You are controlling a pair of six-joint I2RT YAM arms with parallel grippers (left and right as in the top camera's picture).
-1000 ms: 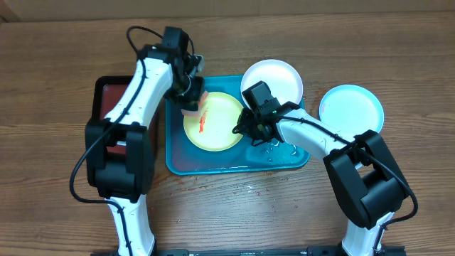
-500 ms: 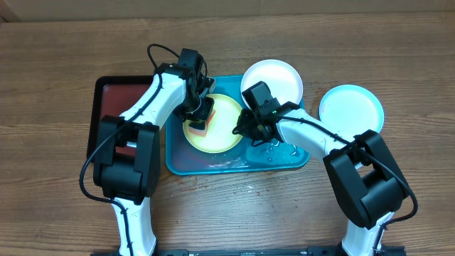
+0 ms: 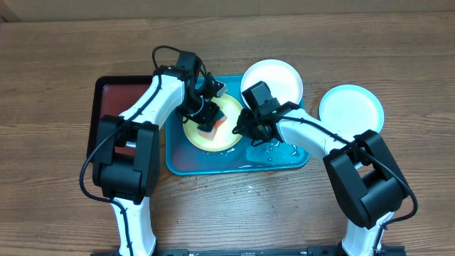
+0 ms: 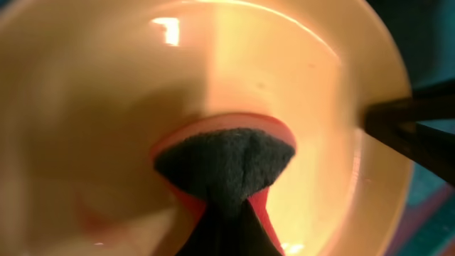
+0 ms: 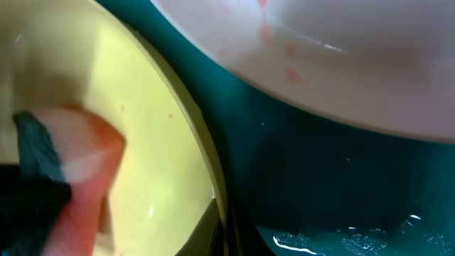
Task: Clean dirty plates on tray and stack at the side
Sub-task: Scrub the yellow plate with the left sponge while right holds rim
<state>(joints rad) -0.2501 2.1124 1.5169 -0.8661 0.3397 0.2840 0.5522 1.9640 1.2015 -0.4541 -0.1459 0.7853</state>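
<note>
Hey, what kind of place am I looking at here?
Probably a robotics lab bench staged for dishwashing practice: two white robot arms at a wooden table, a wet turquoise tray holding a yellow-green plate, and a sponge pressed onto that plate.

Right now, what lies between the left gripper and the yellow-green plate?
An orange sponge with a dark side, which the left gripper presses on the yellow-green plate; the left wrist view shows it.

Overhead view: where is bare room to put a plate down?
Free: the wooden table in front of the turquoise rectangular plastic tray. Crowded: the tray, with the round yellow-green plate, orange sponge, left gripper and right gripper; the round white plate overlaps its far right corner.
</note>
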